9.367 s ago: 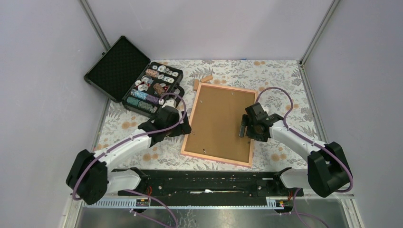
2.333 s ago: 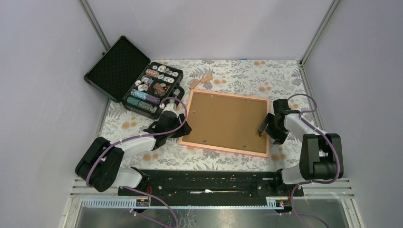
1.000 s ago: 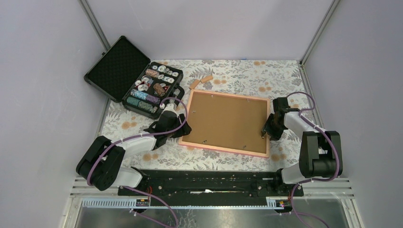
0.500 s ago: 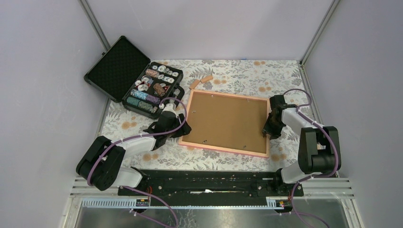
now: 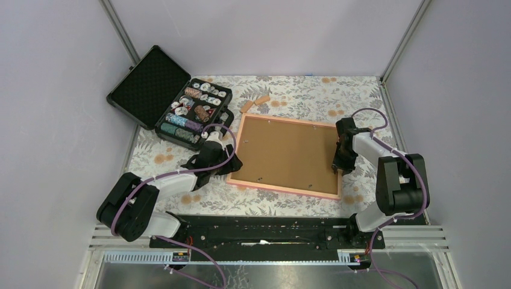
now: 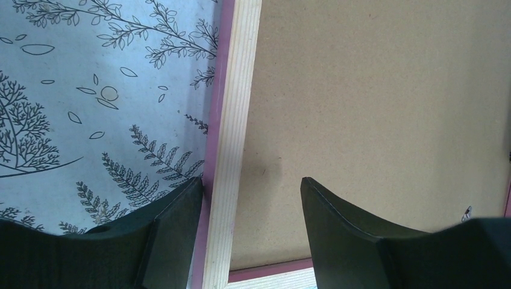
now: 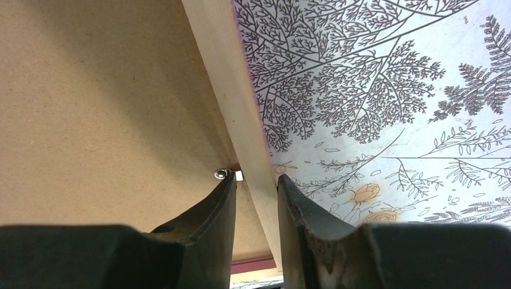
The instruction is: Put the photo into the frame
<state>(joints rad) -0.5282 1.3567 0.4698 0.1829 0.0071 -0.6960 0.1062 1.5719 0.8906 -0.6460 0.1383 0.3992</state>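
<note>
Floral table (image 5: 361,96): frame (image 5: 283,187), case (image 5: 147,87), blocks (image 5: 256,103).

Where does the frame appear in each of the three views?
Top external: the frame lies flat at the centre.
Left wrist: one pale rail of the frame runs upward, left of centre.
Right wrist: one rail of the frame runs diagonally through the middle.
Shared landmark: the brown board inside it.

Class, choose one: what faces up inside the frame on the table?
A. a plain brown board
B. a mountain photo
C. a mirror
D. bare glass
A: a plain brown board fills the frame, and no print is visible.
</note>
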